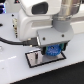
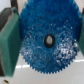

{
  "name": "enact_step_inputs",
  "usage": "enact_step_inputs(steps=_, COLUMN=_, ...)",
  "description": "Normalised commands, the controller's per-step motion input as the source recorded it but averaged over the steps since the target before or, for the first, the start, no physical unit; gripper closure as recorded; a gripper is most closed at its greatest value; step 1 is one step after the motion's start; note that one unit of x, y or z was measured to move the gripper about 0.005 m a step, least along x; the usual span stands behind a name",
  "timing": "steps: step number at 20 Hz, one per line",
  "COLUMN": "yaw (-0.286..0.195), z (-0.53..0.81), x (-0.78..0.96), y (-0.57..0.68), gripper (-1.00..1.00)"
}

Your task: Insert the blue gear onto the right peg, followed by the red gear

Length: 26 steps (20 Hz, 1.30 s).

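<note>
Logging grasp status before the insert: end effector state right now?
End effector: closed on the blue gear, over the grey plate.

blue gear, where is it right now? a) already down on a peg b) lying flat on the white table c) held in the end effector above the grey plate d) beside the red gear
c: the blue gear sits clamped in the end effector just above the grey plate; the wrist view shows fingers against its rim.

The bright blue toothed plastic gear (image 2: 47, 42) fills the wrist view, its upper teeth cut off by the frame. In the blurred exterior view, the gripper (image 1: 52, 51) hides most of it, and a dark peg on the grey black-rimmed plate (image 1: 37, 59) beneath can be made out.
</note>
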Motion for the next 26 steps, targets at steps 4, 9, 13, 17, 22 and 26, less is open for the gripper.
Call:
enact_step_inputs(steps=4, yaw=0.000, z=-0.25, x=0.10, y=0.00, gripper=1.00)
enact_step_inputs(steps=9, yaw=0.000, z=-0.08, x=0.05, y=0.02, gripper=1.00)
enact_step_inputs(steps=13, yaw=0.000, z=0.03, x=0.01, y=0.06, gripper=-1.00)
enact_step_inputs(steps=17, yaw=0.000, z=0.29, x=-0.04, y=0.12, gripper=-1.00)
enact_step_inputs(steps=22, yaw=0.000, z=0.45, x=-0.17, y=0.09, gripper=-1.00)
enact_step_inputs(steps=26, yaw=0.000, z=0.35, x=-0.34, y=0.17, gripper=-1.00)
